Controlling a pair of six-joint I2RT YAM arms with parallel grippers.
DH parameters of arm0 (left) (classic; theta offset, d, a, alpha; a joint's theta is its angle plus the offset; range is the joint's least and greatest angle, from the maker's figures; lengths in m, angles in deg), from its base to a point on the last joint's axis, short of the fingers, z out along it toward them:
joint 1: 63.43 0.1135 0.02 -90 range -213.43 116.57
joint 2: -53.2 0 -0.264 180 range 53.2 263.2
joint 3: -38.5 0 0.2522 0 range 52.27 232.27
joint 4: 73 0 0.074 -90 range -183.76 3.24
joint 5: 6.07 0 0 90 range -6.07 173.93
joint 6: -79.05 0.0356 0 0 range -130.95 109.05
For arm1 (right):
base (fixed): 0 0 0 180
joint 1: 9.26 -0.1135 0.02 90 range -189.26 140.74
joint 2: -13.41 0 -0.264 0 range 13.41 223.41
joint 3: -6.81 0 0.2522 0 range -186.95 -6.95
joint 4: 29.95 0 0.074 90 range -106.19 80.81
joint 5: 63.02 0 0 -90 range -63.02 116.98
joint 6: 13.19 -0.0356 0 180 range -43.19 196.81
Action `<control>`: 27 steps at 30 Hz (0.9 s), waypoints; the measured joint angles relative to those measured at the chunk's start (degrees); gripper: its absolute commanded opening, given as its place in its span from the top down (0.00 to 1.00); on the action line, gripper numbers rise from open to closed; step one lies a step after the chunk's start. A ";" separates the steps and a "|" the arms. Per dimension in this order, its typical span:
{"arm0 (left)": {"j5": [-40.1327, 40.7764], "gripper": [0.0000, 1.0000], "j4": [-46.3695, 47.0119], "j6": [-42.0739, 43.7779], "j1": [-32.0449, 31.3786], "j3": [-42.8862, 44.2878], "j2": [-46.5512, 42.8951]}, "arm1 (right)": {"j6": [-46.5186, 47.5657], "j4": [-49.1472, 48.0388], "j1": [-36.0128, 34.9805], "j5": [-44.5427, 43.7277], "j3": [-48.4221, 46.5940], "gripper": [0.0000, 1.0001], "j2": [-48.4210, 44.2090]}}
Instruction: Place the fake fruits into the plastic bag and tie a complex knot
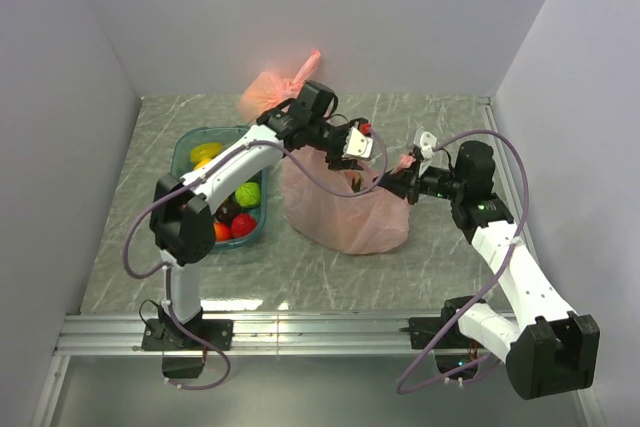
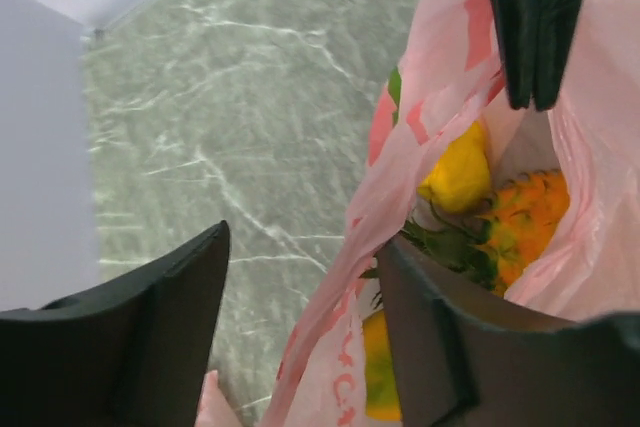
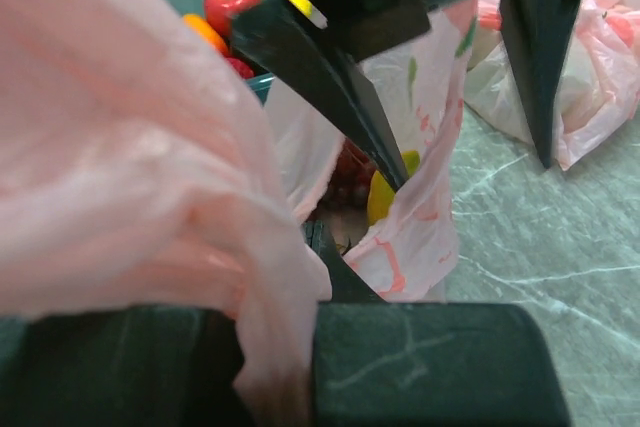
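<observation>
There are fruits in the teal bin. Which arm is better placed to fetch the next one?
Left, probably. The left gripper is open at the plastic bag, and the teal bin stands on that arm's side. The right gripper is shut on the bag's rim, holding it up.

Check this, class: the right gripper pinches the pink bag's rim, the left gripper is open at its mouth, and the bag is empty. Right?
Wrong only on empty: the left wrist view shows a pineapple and a yellow fruit inside the plastic bag. The right gripper does pinch its rim and the left gripper is open.
</observation>
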 measured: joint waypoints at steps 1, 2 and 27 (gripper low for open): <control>-0.20 0.42 -2.51 0.96 0.00 2.01 1.38 | 0.17 0.15 0.00 -0.02 0.00 1.00 0.00; -0.28 0.62 -4.74 1.79 -0.07 3.93 2.80 | 0.35 0.35 0.02 -0.04 0.00 1.00 0.00; -7.21 0.99 -14.38 -3.23 -2.40 -8.02 -2.21 | -14.43 -5.35 -0.13 -16.06 1.38 1.00 1.46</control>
